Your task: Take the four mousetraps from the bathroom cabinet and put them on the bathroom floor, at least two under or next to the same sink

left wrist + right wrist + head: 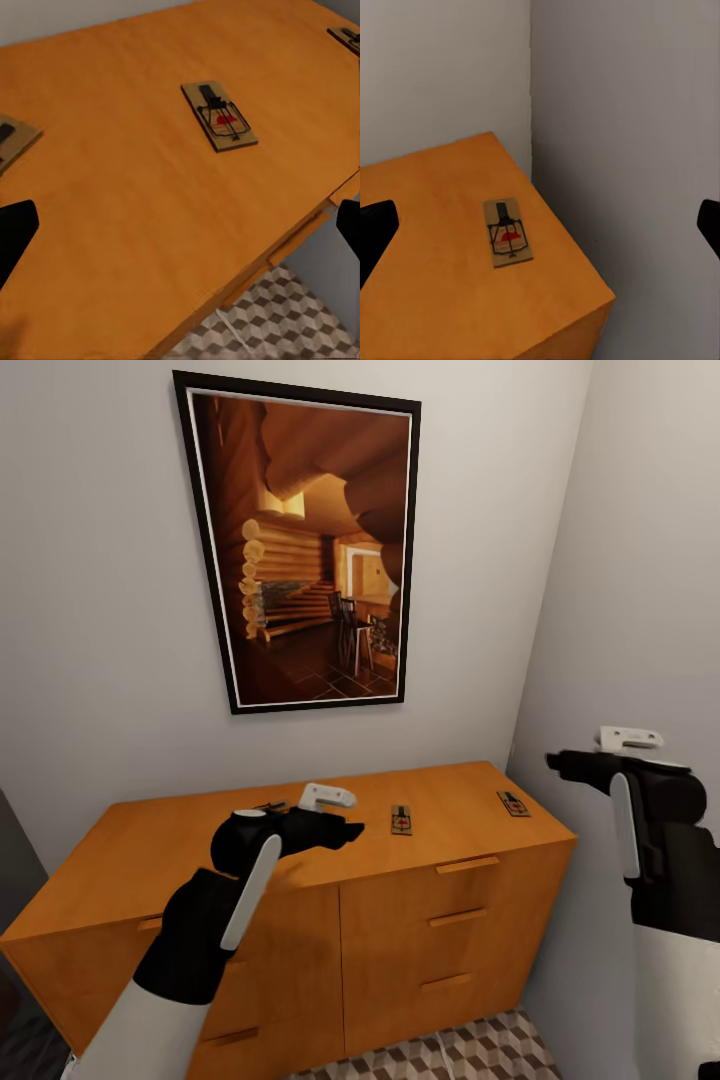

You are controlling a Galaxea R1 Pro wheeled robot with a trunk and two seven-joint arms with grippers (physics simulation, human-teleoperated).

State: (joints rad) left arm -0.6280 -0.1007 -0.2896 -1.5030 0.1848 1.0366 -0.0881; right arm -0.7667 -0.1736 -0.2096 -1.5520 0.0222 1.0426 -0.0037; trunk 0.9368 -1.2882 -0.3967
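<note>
On cabinet [200, 850] top, mousetraps [401, 819] flat, long axes not all front-to-back, left hand [180, 232] & right hand [540, 225] both apart.

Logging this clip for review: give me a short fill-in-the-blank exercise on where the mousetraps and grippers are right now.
1. The mousetraps lie on the ____ of the cabinet.
2. The left gripper hovers above the cabinet with its jaws ____.
3. The mousetrap by the corner lies nearest the ____ gripper.
4. Above the cabinet a framed ____ hangs on the wall.

Missing words: top; open; right; picture
</note>
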